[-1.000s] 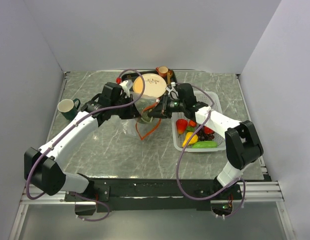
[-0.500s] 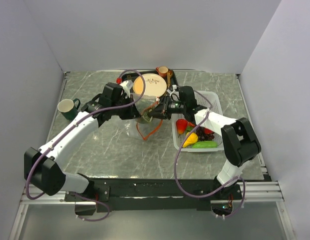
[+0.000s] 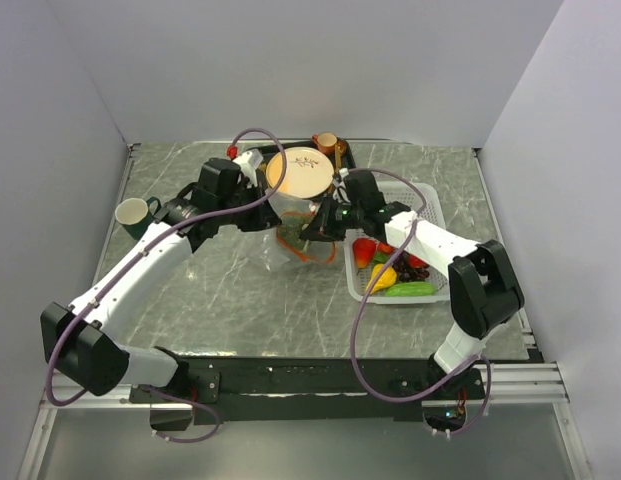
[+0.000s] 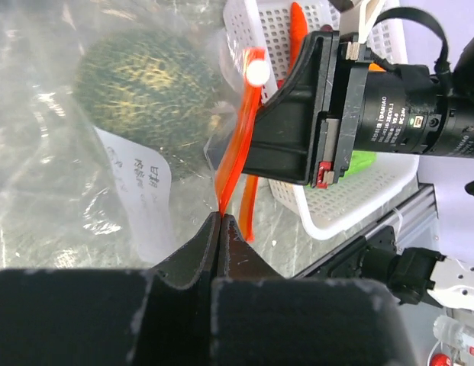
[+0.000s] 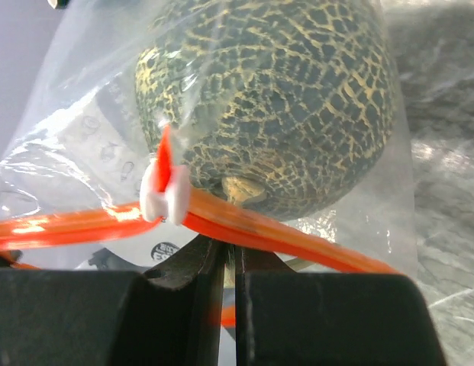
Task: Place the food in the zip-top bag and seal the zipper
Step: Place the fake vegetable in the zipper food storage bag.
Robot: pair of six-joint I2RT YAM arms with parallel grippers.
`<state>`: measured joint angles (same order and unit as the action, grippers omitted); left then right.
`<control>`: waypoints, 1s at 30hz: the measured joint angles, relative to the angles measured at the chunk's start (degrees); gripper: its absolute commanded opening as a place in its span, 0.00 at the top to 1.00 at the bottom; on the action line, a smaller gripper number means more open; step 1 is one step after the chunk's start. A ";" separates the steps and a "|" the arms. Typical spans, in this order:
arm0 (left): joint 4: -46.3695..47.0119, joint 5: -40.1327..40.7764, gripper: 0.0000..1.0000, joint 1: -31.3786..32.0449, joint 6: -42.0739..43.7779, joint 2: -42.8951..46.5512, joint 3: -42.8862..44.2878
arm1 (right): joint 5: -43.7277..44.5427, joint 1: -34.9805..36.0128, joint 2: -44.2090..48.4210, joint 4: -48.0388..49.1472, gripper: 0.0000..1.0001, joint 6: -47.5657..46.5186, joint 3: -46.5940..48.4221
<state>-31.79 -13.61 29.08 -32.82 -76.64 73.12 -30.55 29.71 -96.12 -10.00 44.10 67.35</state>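
Two claws, left gripper [image 4: 220, 225] and right gripper [image 5: 227, 252], are closed, the left one pinching the zipper [image 5: 298, 242] and the right one reaching into the bag's mouth, holding up the zip-top bag [image 4: 61, 221] with the melon [image 5: 282, 99] inside toward the table's 12 o'clock; loading is looking unfinished, so one claw is probably needing to free itself for the food [image 3: 390, 277] in the basket [image 3: 435, 205] at the bag's 3 o'clock.

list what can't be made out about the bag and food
Left wrist: above the left tool, the zipper past the white slider hides behind the right arm.
Right wrist: beside the right tool, the zipper leaves the left edge; sealed or open unclear.
Top: zip-top bag too small to read its mouth.
Top: food in the basket partly under the right arm.
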 measured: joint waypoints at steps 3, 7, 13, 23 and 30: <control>-0.13 -0.90 0.99 0.00 -0.42 -0.07 0.00 | 1.70 1.66 -0.17 -1.70 0.89 -0.57 2.73; -0.15 -1.49 0.99 0.00 -1.16 -0.09 0.00 | 4.37 3.89 -1.20 -4.92 0.87 -1.70 9.29; -0.59 -1.51 0.99 0.00 -1.68 -0.11 1.66 | 6.54 6.19 -8.85 -14.86 0.54 -8.57 25.92; -2.58 2.01 0.99 0.02 -2.34 -0.13 5.01 | 11.69 7.02 -3.58 -22.73 0.33 -16.20 23.21; -3.21 4.42 0.99 0.04 -2.36 -0.28 5.09 | 18.88 5.66 13.77 -21.49 0.25 -17.64 17.53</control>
<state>-35.00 -9.19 29.12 -35.18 -76.93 78.22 -11.66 35.38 -82.35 -31.48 26.46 84.88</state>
